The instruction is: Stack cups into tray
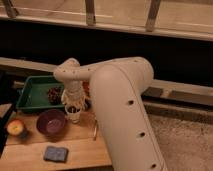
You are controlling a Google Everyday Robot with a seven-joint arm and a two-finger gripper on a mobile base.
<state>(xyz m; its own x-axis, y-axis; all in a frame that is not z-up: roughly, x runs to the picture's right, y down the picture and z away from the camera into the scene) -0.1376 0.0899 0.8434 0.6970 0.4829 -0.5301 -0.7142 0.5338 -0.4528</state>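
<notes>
Far to the left of the gripper (74,106), by the left edge of the wooden tabletop (80,147), sits a round orange-and-red object (15,127). It is a fruit.

Behind and to the left of the gripper lies the green rectangular plastic tray with raised sides (31,91), set at the back of the table. A dark reddish clump (54,94) rests in the tray's right part, just left of the gripper's wrist. In front of the gripper and to its left, near the table's front edge, lies a flat blue-grey rectangular sponge (55,153). Just left of the gripper stands a wide purple bowl (50,121), upright on the wood.

The gripper points straight down, beyond the tray's right front corner and outside the tray. Directly beneath it stands the cream-white cylindrical cup (74,118), upright on the wood, beside the purple bowl and not in the tray. The gripper's lower end meets the cup's dark mouth. How far the gripper is open, and whether it has hold of the cup, cannot be told.

Just right of the gripper and a little forward, a thin pale utensil-like thing (94,129) lies on the wood. Further right, the bulky white robot arm (122,110) bends down across the table's right side.
</notes>
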